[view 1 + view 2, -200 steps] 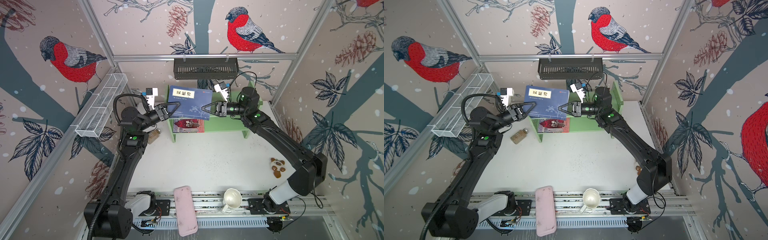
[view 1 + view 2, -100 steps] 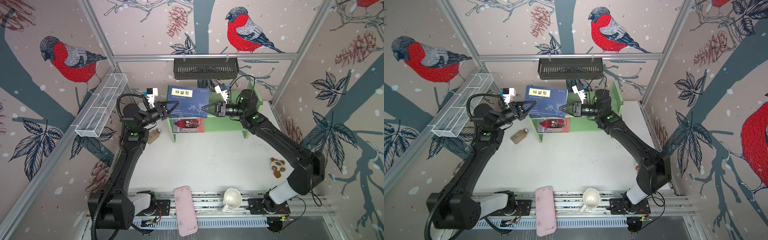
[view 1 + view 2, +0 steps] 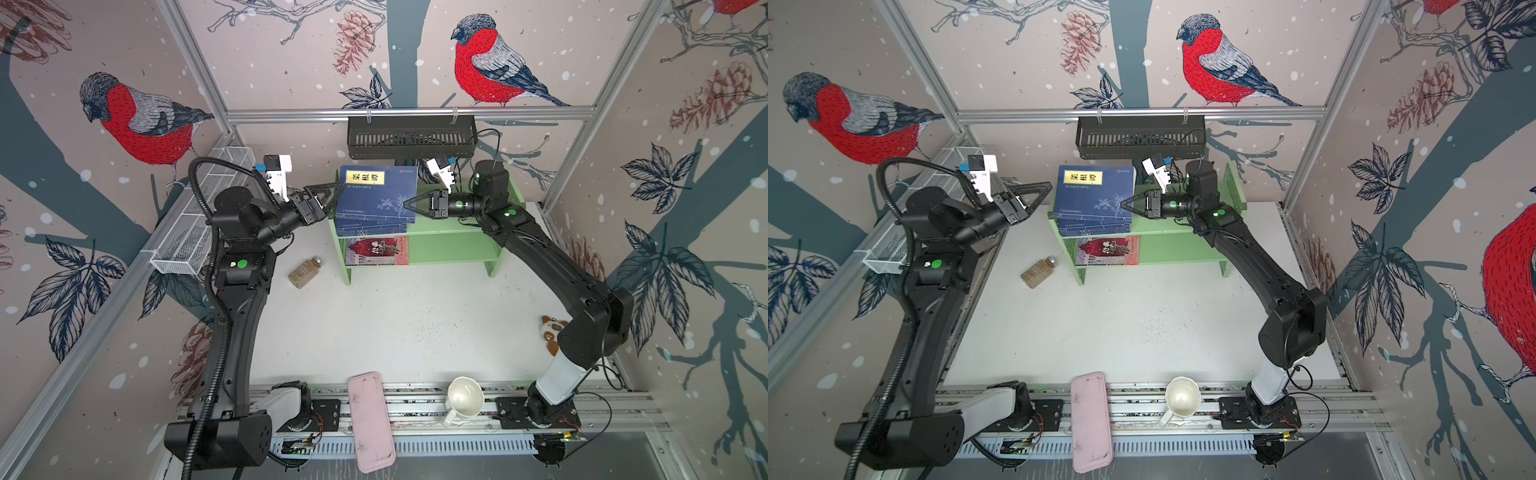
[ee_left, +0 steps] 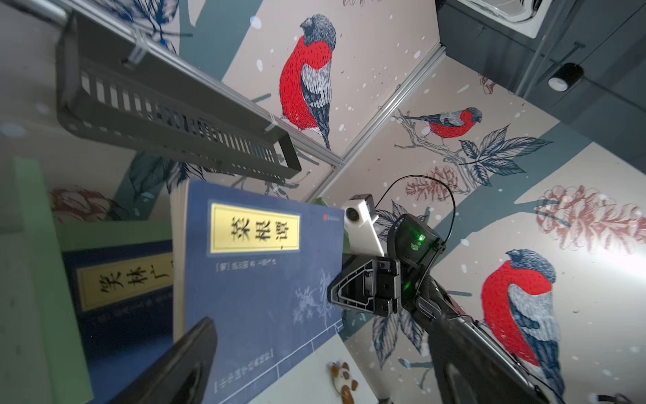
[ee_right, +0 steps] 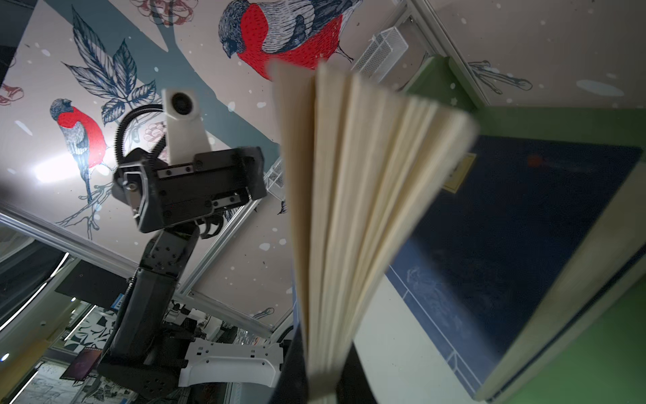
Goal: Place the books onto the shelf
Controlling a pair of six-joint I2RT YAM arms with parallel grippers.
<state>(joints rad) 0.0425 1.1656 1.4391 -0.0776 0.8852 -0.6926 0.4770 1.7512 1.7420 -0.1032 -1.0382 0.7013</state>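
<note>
Off the shelf's [image 3: 451, 251] left end, level with its upper tier, the left gripper [image 3: 332, 198] has its fingers spread wide and grasps nothing. Its tips point in at the shelf and stand just beside the left edge of the top navy book [image 3: 374, 195], with a thin gap showing only in the top right view. That book hangs over the left end of the upper tier. It is tilted rather than flat, above the stack of navy books [image 3: 370, 227] already lying there, and the red-and-grey book [image 3: 376, 251] lies on the lower tier beneath them. The held book's long axis runs left to right along the shelf, with the yellow title label at the back end, so its two short edges face the two grippers. Over the middle of the upper tier, the right gripper [image 3: 409, 205] is clenched on the book's right edge and carries it alone. In the right wrist view the pages fan loose away from the pinch. So the book lies between the arms, held from the shelf's middle and unsupported on the side toward the shelf's left panel. The next move looks to be the right arm's: lower the book flat onto the stack, keeping the long axis left-to-right, before those fingers part. Loose pages could catch or splay on the way down.
</note>
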